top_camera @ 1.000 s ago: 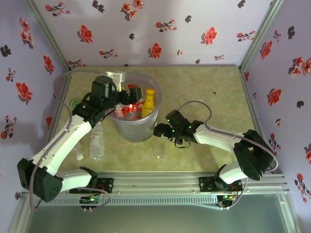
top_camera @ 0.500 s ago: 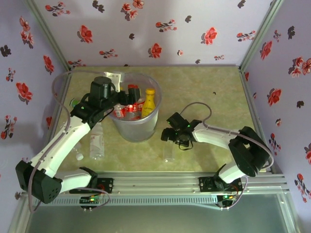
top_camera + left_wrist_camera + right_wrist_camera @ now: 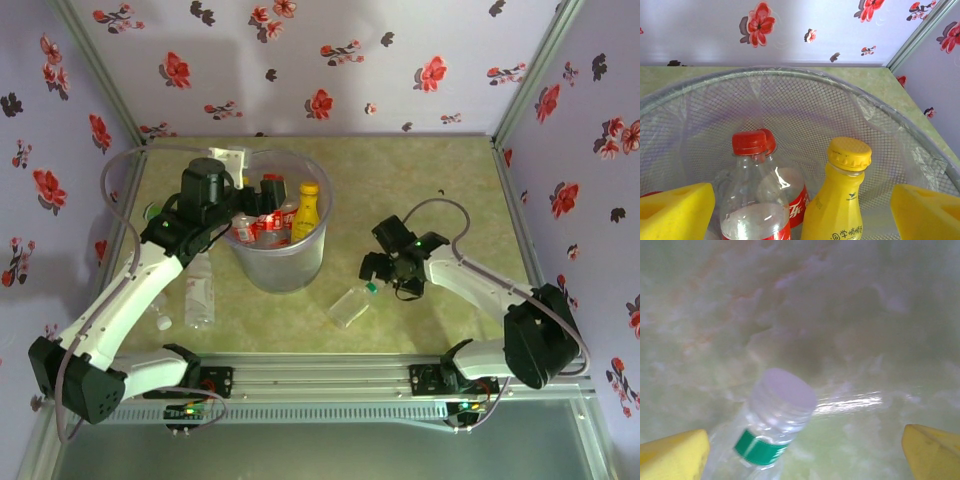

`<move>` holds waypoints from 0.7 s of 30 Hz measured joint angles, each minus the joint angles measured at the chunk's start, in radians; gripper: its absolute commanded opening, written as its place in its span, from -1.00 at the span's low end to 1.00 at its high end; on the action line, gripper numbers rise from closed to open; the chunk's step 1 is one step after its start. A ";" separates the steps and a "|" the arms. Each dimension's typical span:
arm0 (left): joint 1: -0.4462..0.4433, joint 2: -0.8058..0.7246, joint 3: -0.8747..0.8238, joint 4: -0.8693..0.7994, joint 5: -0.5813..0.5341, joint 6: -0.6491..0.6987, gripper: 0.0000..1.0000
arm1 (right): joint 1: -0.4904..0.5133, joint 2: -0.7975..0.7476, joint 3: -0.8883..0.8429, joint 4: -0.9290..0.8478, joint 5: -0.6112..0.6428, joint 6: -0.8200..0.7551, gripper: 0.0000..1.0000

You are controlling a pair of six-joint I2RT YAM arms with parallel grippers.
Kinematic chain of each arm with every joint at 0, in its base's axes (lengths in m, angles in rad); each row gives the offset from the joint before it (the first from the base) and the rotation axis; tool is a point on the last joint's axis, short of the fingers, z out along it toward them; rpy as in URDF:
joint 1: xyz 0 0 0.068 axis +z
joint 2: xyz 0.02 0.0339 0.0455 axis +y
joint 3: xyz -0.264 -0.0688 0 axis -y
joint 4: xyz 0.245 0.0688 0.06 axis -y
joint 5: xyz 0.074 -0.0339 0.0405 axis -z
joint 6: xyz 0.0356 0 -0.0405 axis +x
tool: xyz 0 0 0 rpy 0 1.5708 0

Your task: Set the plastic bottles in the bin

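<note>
The plastic bottle (image 3: 780, 405) lies on the table (image 3: 865, 315) just below my right fingers (image 3: 671, 455), toward the left one; they stand wide apart, empty. I judge it light, thin-walled, slippery and apt to roll, so I'd clamp across the body behind the neck. It is clear, with pale cap and green neck ring. My left fingers (image 3: 675, 212), apart too, hang over the bin (image 3: 880, 120).

left arm (image 3: 130, 290) stretched forward, left gripper (image 3: 800, 215) spread wide, right arm (image 3: 480, 290) bent, right gripper (image 3: 802, 452) spread wide
</note>
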 measured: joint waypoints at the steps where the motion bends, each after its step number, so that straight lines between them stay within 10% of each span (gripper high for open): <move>1: 0.000 0.000 0.000 0.000 0.000 0.000 0.82 | 0.011 -0.003 0.002 0.010 0.000 0.013 0.87; 21: 0.010 -0.010 -0.042 0.002 0.000 0.003 0.83 | 0.055 0.076 -0.193 0.338 0.005 0.273 0.10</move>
